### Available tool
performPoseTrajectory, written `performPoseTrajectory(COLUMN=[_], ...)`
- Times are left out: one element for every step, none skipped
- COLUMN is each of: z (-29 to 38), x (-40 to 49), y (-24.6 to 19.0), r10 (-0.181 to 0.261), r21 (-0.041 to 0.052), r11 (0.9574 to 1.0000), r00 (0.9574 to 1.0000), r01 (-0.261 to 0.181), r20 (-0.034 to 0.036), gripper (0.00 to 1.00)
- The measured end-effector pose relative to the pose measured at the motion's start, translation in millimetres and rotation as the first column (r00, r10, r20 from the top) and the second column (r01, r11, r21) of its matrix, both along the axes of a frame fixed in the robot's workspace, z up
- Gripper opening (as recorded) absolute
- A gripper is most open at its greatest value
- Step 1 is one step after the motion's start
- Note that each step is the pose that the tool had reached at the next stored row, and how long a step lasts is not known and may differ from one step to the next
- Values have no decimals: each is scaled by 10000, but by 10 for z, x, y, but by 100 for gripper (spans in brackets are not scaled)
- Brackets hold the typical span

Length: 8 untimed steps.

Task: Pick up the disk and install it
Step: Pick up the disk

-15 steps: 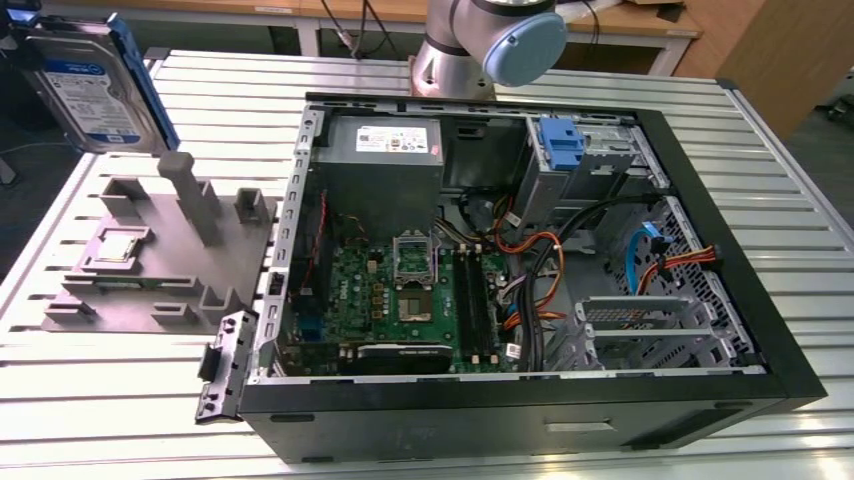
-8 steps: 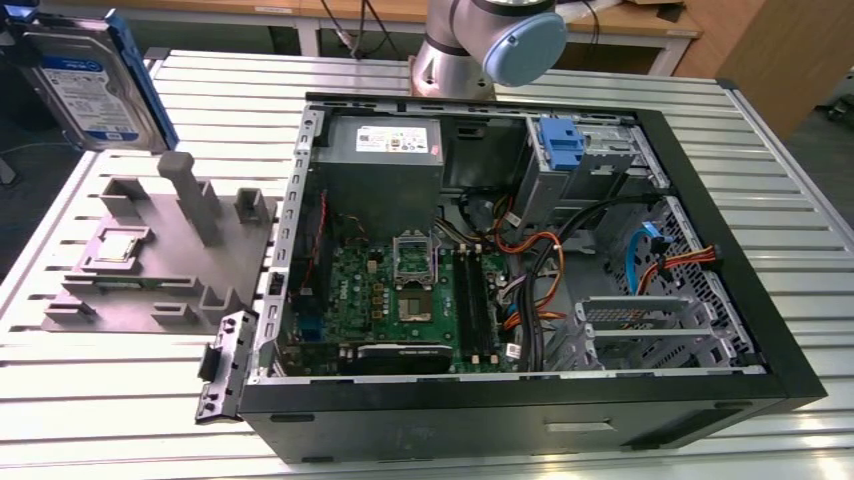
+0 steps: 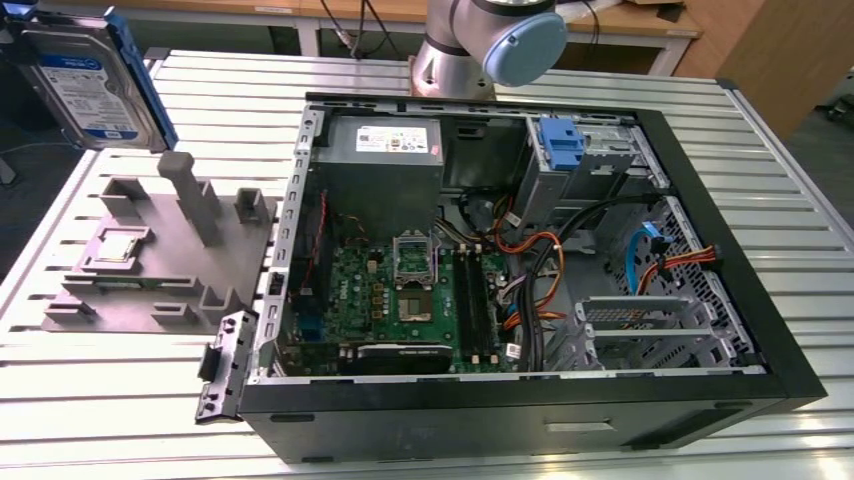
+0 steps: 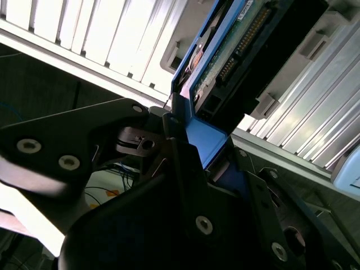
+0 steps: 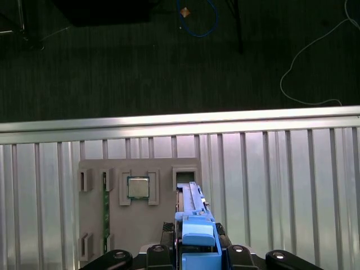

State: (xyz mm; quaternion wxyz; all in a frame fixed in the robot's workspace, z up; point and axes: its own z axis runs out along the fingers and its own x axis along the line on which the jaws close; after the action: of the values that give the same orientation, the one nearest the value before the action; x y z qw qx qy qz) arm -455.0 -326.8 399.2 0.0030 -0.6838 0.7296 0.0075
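The disk (image 3: pixel 87 85), a silver-grey hard drive with a white-and-blue label in a blue bracket, hangs edge-up in the air at the exterior view's far left, above the grey fixture plate (image 3: pixel 147 270). In both wrist views my gripper (image 5: pixel 197 250) is shut on the drive's blue bracket (image 4: pixel 205 138), with the black fingers (image 4: pixel 180 146) pressed against its end. The drive's connector edge and circuit board (image 4: pixel 242 39) face the camera in the second wrist view. In the first wrist view the disk (image 5: pixel 194 211) sits over an empty slot of the plate (image 5: pixel 95 169).
An open computer case (image 3: pixel 534 250) lies to the exterior view's right of the plate, with a drive bay and blue latch (image 3: pixel 561 145) at its far side. The plate carries a processor (image 5: pixel 138 187) and upright posts (image 3: pixel 194 195). The arm's base (image 3: pixel 487 45) stands behind the case.
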Motion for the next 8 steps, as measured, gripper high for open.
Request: performPoseTrajectory(z=[2,5,8,11,15,19,23,28], x=[0,0,0,0,0,0,0,0], y=[0,0,0,0,0,0,0,0], r10=[0,0,0,0,0,0,0,0], r21=[0,-1,0,0,0,0,0,0], r11=[10000,10000,10000,10000,10000,10000,10000,10000], r00=[10000,10000,10000,10000,10000,10000,10000,10000], r01=[0,0,0,0,0,0,0,0], r20=[0,-1,-1,-1,0,0,0,0], gripper=[37,37,37,37,37,37,37,37])
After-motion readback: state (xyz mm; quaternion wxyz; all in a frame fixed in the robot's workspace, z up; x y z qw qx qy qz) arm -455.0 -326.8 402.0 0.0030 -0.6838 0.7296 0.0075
